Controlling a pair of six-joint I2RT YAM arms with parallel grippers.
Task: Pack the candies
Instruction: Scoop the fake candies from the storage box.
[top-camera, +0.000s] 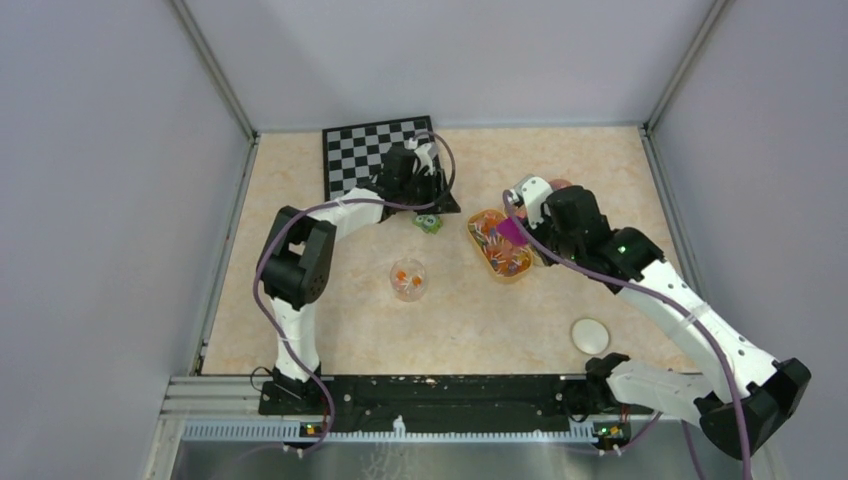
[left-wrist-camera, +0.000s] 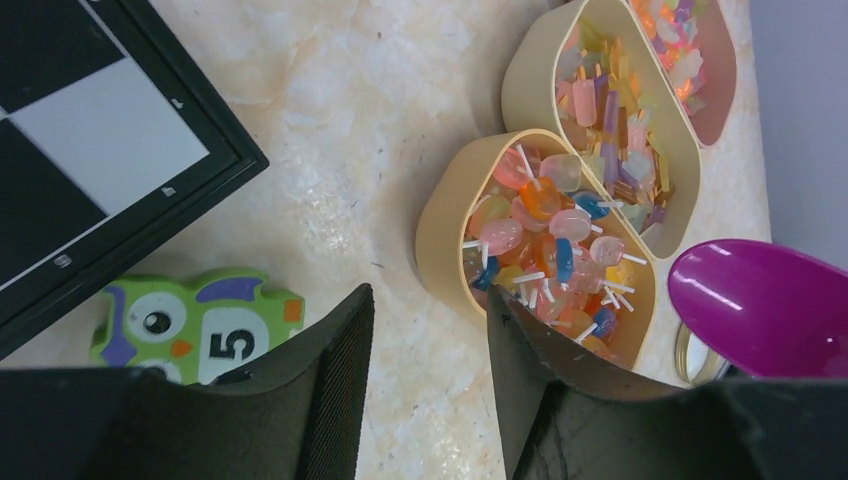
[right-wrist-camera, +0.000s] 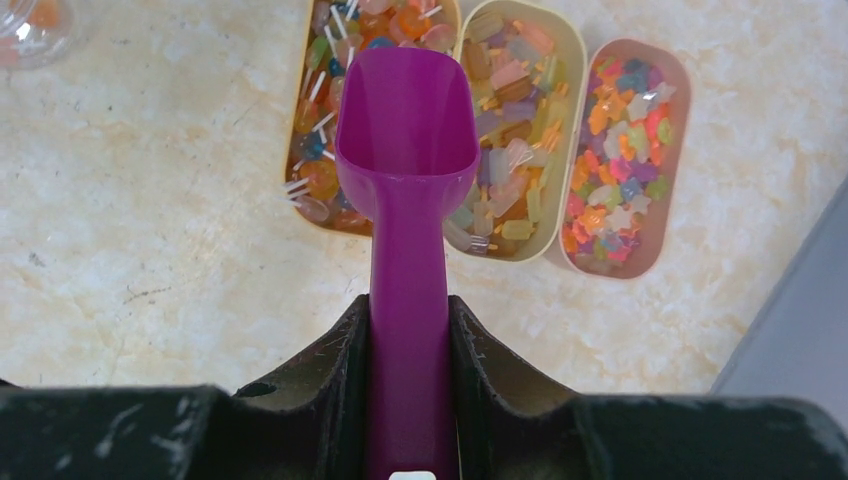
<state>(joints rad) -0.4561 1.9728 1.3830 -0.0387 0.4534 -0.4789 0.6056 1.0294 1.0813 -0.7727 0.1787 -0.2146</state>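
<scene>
Toward the far right of the table (top-camera: 330, 330), my right gripper (right-wrist-camera: 408, 320) is clamped on the handle of the magenta scoop (right-wrist-camera: 405, 120). The scoop's bowl hangs over the first two of three tan oval trays (left-wrist-camera: 435, 235), which stand side by side. The candies (right-wrist-camera: 620, 150) fill all three trays: stick-mounted pieces in the first, flat strips in the middle one, small bright bits in the third. A few more orange pieces lie in the clear cup (top-camera: 408, 279) near the middle of the table, apart from the trays. My left gripper (left-wrist-camera: 428, 300) hangs above the tabletop just beside the trays, its jaws apart with nothing between them. A green owl block (left-wrist-camera: 200, 325) lies by its left finger, close to the corner of the chessboard (left-wrist-camera: 90, 150). A white lid (top-camera: 590, 335) rests near my right arm's base.
</scene>
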